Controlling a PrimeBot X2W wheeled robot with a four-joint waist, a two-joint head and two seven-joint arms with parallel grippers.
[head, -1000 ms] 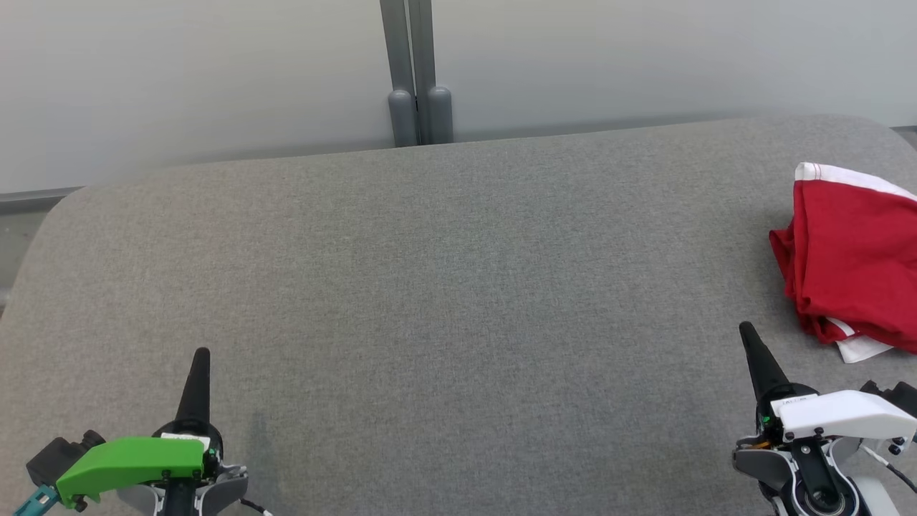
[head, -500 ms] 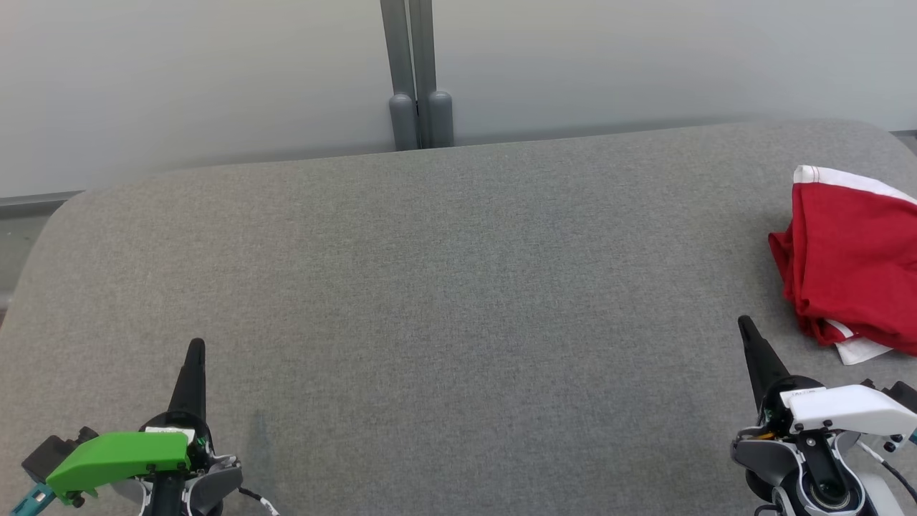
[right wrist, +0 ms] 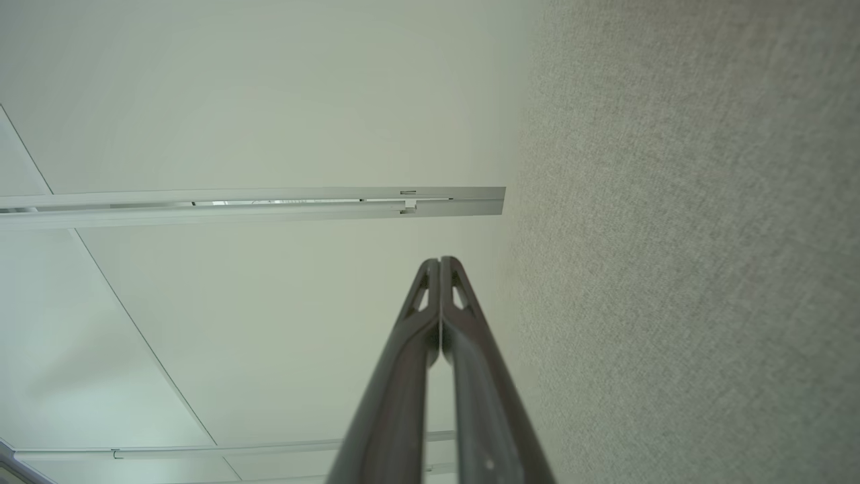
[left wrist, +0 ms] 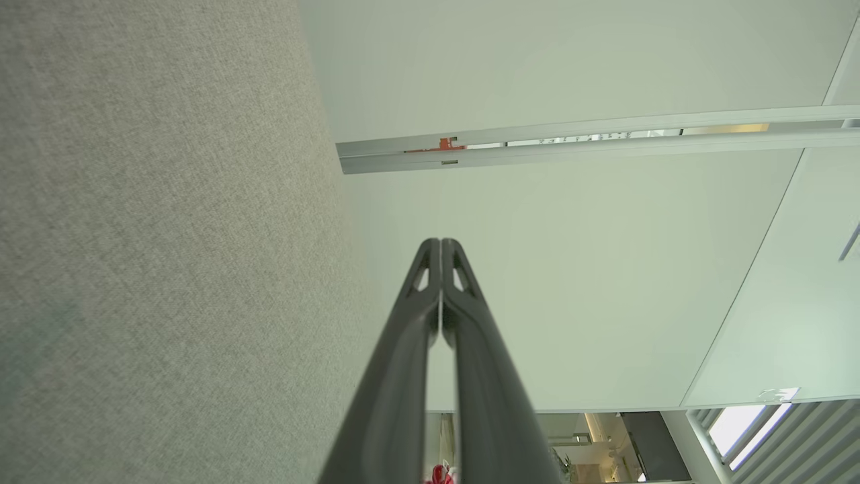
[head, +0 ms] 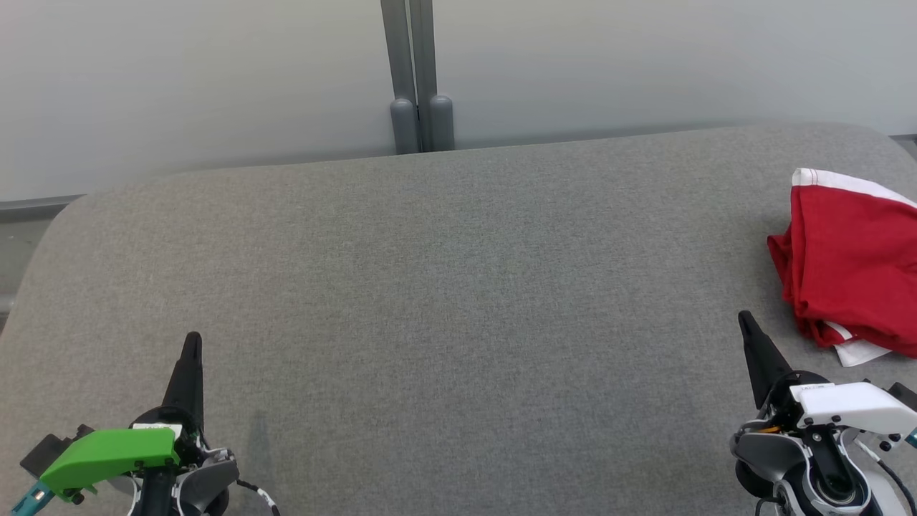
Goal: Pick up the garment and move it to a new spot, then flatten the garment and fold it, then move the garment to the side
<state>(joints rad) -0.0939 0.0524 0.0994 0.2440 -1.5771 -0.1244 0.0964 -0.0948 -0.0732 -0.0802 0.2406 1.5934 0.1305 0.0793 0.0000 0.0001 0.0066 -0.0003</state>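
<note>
So, quick update from my end: both of my hands are clenched and carrying nothing. My left hand (head: pixel 192 337) sits low on the left in the head view, green cover behind it, with its two dark fingers (left wrist: pixel 403 376) pressed together into one point. My right hand (head: pixel 745 317) mirrors that low on the right, with its white cover. The wrist views back this up, since each pair of fingers meets at the tips with nothing between them.

The garment (head: pixel 852 272) is over at the right end of the grey desk (head: pixel 458 287). It's red with white trim, folded into a layered, fairly flat bundle, and the right edge of the head view cuts it off. A white bit pokes out at its near side. My right hand is near it, a little to its left and closer to me, but not touching.

Compared with a second ago, not much is different. The whole head view slides down a touch: the grey post (head: pixel 419 72) behind the desk and the garment both sit slightly lower in the picture, so that's my head moving, not the things. The bundle keeps the same shape and the same spot on the desk. Meanwhile both fingertips sit a bit higher in the view than before, and my left hand has drifted slightly leftward. The grip hasn't changed at all, as both hands are just as tightly closed as they were.
</note>
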